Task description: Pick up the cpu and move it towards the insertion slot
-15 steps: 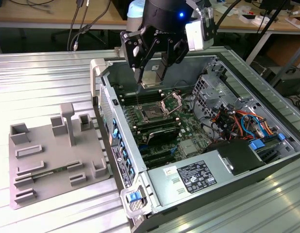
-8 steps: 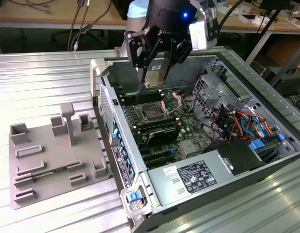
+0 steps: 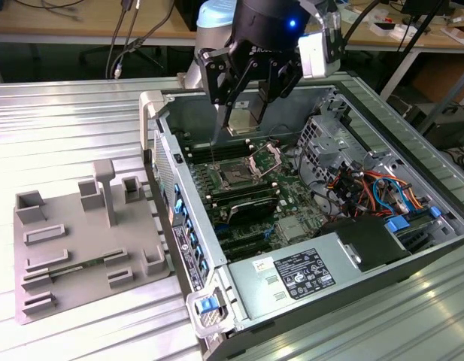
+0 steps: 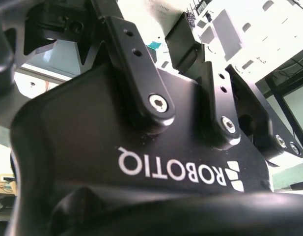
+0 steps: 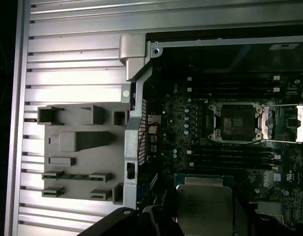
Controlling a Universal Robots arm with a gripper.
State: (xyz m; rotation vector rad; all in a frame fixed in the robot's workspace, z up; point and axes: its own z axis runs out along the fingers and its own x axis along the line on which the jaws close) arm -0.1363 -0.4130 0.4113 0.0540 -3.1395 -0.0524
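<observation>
Tool grips the cpu, raised over the motherboard beside the insertion slot.

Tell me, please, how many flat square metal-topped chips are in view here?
1. The cpu is held in the gripper above the motherboard. Others may be hidden beneath the arm.

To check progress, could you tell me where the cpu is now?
In the exterior view, the cpu is held in the end effector, raised over the motherboard, apart from the insertion slot.
</observation>
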